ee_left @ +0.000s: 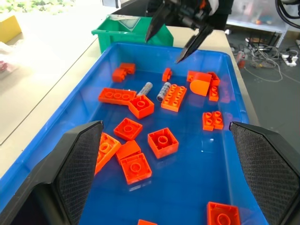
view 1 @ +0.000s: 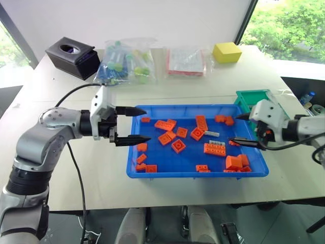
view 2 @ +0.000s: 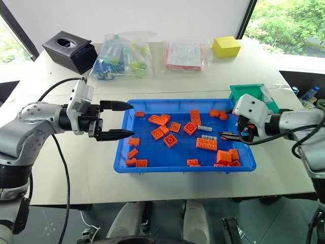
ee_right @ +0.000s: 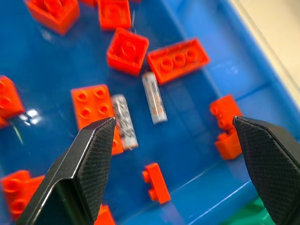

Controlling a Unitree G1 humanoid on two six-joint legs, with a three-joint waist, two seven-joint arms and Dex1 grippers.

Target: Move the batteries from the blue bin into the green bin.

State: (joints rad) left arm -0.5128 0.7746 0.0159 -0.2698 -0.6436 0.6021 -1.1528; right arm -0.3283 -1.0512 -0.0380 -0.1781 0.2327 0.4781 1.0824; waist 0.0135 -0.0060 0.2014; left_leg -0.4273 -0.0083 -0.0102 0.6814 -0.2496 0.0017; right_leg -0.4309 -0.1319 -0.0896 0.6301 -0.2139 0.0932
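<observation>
- Over the blue bin (view 1: 152, 175): both arms reach in from opposite sides. Left gripper (view 1: 133, 125) at left rim, fingers spread, empty; right gripper (view 1: 240, 130) at right end, also spread, holding nothing.
- Right wrist view: two batteries (ee_right: 154, 97) flat on bin floor, side by side, one against an orange brick (ee_right: 92, 110). Head views show them as small grey slivers mid-bin.
- Green bin (view 1: 251, 98) sits just beyond far-right corner; several orange bricks along the near side.

The left arm reaches in from the left, bent at the elbow, its left gripper (view 1: 131, 125) pointing right and about level with the two black fingers spread wide apart. The right arm comes in from the right, its right gripper (view 1: 244, 130) angled down and leftward, fingers also parted wide and holding nothing.
</observation>
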